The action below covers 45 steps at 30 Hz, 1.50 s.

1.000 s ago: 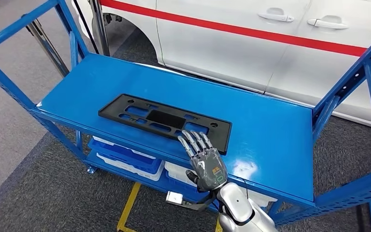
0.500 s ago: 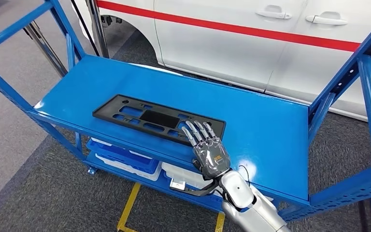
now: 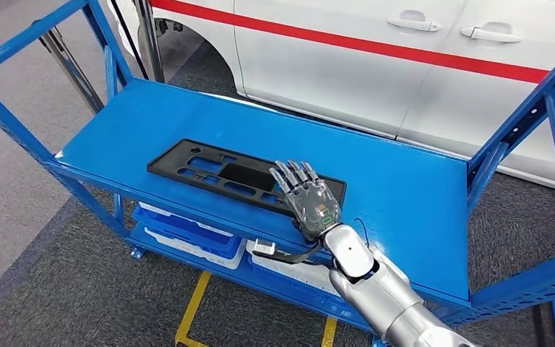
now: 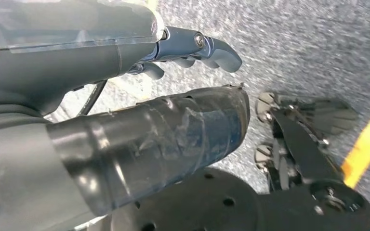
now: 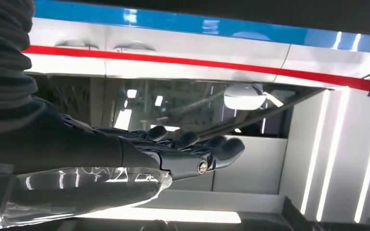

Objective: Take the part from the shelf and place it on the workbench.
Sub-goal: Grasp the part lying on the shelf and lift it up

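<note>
Reaching over the blue shelf, the right hand's fingers stretch out straight and slightly apart, holding nothing. They hover over the right end of the black part; whether the fingertips touch it cannot be told from the head view. The right hand shows its back to the camera, and its silver arm comes in from the lower right, crossing the shelf's front edge. In the right wrist view the same fingers lie extended and nearly level, with the white car and its red stripe beyond.

The part is a flat, slotted rectangular frame lying on the top deck of the shelf. Its long axis runs from the left of the deck toward the right, angled a little toward the shelf's front edge, with the near right corner under the hand.

The left hand hangs over grey carpet, its fingers open and extended and gripping nothing.

Blue bins sit on the lower tier.
</note>
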Each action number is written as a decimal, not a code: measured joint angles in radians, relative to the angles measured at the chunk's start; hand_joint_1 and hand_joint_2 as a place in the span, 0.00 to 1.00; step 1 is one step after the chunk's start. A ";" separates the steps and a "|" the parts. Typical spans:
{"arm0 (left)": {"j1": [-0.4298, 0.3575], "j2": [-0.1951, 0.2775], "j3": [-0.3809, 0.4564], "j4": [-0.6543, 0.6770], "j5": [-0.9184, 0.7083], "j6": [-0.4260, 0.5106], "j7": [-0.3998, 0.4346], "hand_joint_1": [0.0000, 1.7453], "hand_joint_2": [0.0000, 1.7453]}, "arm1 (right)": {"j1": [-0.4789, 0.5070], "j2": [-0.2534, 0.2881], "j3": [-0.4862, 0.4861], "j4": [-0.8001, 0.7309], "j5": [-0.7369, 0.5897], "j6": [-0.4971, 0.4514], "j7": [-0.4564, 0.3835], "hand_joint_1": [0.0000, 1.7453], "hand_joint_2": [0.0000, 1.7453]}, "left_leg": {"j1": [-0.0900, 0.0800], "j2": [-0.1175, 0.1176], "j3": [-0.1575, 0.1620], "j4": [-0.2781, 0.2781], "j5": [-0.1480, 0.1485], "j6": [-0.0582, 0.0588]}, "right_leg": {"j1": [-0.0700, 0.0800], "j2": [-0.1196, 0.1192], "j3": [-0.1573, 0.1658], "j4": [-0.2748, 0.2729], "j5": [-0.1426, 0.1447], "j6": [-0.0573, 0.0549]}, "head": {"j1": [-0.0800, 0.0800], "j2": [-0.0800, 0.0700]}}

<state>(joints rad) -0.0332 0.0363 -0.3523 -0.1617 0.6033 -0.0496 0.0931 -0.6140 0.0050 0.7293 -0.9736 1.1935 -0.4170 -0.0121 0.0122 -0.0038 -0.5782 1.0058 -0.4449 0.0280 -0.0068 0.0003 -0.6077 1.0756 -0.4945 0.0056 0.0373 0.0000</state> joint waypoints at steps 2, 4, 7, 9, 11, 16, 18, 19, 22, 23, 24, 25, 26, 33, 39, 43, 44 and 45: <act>0.000 0.001 0.000 0.000 0.001 -0.002 0.000 0.00 0.00 | -0.016 0.002 0.000 0.022 -0.017 0.013 -0.003 0.00 1.00 | 0.001 0.002 0.000 -0.003 0.002 0.008 | -0.001 0.000 -0.054 0.115 -0.061 0.006 | 0.000 0.000; 0.000 0.003 -0.001 0.000 0.001 -0.005 0.000 0.00 0.00 | -0.024 0.002 0.000 0.046 -0.032 0.025 -0.008 0.00 1.00 | 0.000 0.001 0.000 -0.001 0.001 0.010 | -0.003 0.000 -0.107 0.226 -0.097 0.009 | 0.000 0.000; -0.001 0.004 -0.002 0.000 0.002 -0.009 0.000 0.00 0.00 | -0.040 0.004 0.000 0.074 -0.054 0.036 -0.016 0.00 1.00 | 0.000 -0.001 0.001 0.007 -0.005 0.008 | -0.006 0.000 -0.073 0.140 -0.020 0.006 | 0.000 0.000; -0.001 0.004 -0.002 0.000 0.002 -0.012 0.000 0.00 0.00 | -0.058 0.008 0.000 0.093 -0.067 0.041 -0.022 0.00 1.00 | -0.003 -0.002 -0.002 0.016 -0.011 0.001 | -0.004 0.000 -0.017 0.019 0.028 -0.002 | 0.000 0.000; -0.002 0.004 -0.003 0.000 0.002 -0.012 0.000 0.00 0.00 | -0.069 0.012 0.000 0.108 -0.072 0.045 -0.025 0.00 1.00 | -0.005 -0.002 -0.007 0.020 -0.012 -0.009 | 0.000 0.001 0.000 -0.024 0.031 -0.009 | 0.000 0.000; -0.002 0.010 -0.004 0.000 0.006 -0.013 -0.001 0.00 0.00 | -0.091 0.027 0.000 0.145 -0.120 0.075 -0.037 0.00 1.00 | 0.000 -0.001 -0.040 0.092 -0.062 -0.036 | -0.007 0.001 0.004 -0.042 0.042 -0.034 | -0.001 0.000; -0.002 0.010 -0.005 0.000 0.010 -0.014 -0.002 0.00 0.00 | -0.105 0.034 -0.001 0.170 -0.153 0.102 -0.050 0.00 1.00 | 0.002 -0.001 -0.098 0.217 -0.121 -0.044 | -0.006 0.000 0.004 -0.043 0.043 -0.038 | -0.001 0.000; -0.002 0.011 -0.005 0.000 0.012 -0.014 -0.003 0.00 0.00 | -0.110 0.037 -0.001 0.184 -0.166 0.113 -0.056 0.00 1.00 | 0.002 -0.001 -0.122 0.267 -0.135 -0.047 | -0.005 -0.001 0.004 -0.043 0.042 -0.039 | -0.001 0.000; -0.001 0.013 -0.005 0.000 0.015 -0.014 -0.008 0.00 0.00 | -0.125 0.045 -0.003 0.216 -0.188 0.134 -0.068 0.00 1.00 | 0.003 0.000 -0.097 0.211 -0.076 -0.045 | -0.005 0.001 0.006 -0.042 0.041 -0.039 | -0.001 0.000; -0.001 0.014 -0.005 0.000 0.016 -0.014 -0.010 0.00 0.00 | -0.131 0.048 -0.003 0.223 -0.193 0.139 -0.070 0.00 1.00 | 0.002 0.000 -0.063 0.138 -0.044 -0.042 | -0.005 0.002 0.008 -0.042 0.040 -0.037 | -0.001 0.000; -0.001 0.015 -0.005 0.000 0.017 -0.014 -0.012 0.00 0.00 | -0.136 0.051 -0.004 0.231 -0.197 0.145 -0.072 0.00 1.00 | 0.000 0.000 -0.032 0.074 -0.021 -0.037 | -0.003 0.004 0.008 -0.041 0.040 -0.034 | -0.001 0.000; -0.002 0.016 -0.005 0.000 0.018 -0.014 -0.013 0.00 0.00 | -0.141 0.052 -0.004 0.238 -0.201 0.150 -0.075 0.00 1.00 | -0.002 -0.001 -0.012 0.031 -0.009 -0.032 | -0.002 0.004 0.007 -0.040 0.040 -0.030 | -0.001 0.000; -0.002 0.017 -0.005 0.000 0.019 -0.014 -0.015 0.00 0.00 | -0.144 0.054 -0.005 0.244 -0.205 0.153 -0.078 0.00 1.00 | -0.005 -0.002 -0.004 0.011 -0.008 -0.028 | 0.000 0.004 0.006 -0.041 0.041 -0.025 | -0.001 0.000; -0.002 0.019 -0.005 0.000 0.023 -0.014 -0.019 0.00 0.00 | -0.164 0.062 -0.008 0.283 -0.228 0.155 -0.084 0.00 1.00 | 0.001 0.002 0.004 -0.009 0.005 0.008 | -0.001 0.003 -0.076 0.139 -0.062 0.003 | 0.001 0.000; -0.002 0.020 -0.005 0.000 0.030 -0.014 -0.020 0.00 0.00 | -0.167 0.064 -0.008 0.303 -0.234 0.141 -0.083 0.00 1.00 | 0.000 -0.001 0.006 0.007 -0.007 0.000 | -0.006 0.001 -0.036 0.048 0.022 0.001 | 0.001 0.000; -0.003 0.020 -0.005 0.000 0.032 -0.015 -0.021 0.00 0.00 | -0.170 0.071 -0.008 0.310 -0.231 0.132 -0.075 0.70 1.00 | -0.003 -0.002 -0.001 0.015 -0.012 -0.020 | 0.000 0.004 -0.001 -0.029 0.037 -0.013 | 0.000 0.000; -0.002 0.021 -0.005 0.000 0.033 -0.015 -0.022 0.00 0.00 | -0.171 0.073 -0.008 0.312 -0.230 0.132 -0.072 0.94 1.00 | -0.001 -0.001 -0.001 0.014 -0.013 -0.026 | -0.001 0.004 0.000 -0.032 0.039 -0.019 | 0.000 0.000; -0.002 0.021 -0.005 0.000 0.033 -0.015 -0.023 0.00 0.00 | -0.171 0.075 -0.008 0.314 -0.229 0.131 -0.070 0.99 1.00 | 0.000 -0.001 -0.003 0.023 -0.021 -0.031 | -0.003 0.003 0.002 -0.036 0.041 -0.025 | 0.000 0.000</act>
<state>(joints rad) -0.0354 0.0568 -0.3571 -0.1617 0.6365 -0.0649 0.0697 -0.7855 0.0798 0.7218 -0.6596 0.9647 -0.2857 -0.0824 0.0121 -0.0051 -0.5815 1.0288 -0.4663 -0.0029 -0.0100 0.0035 -0.6059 1.0396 -0.4534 -0.0194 0.0371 0.0000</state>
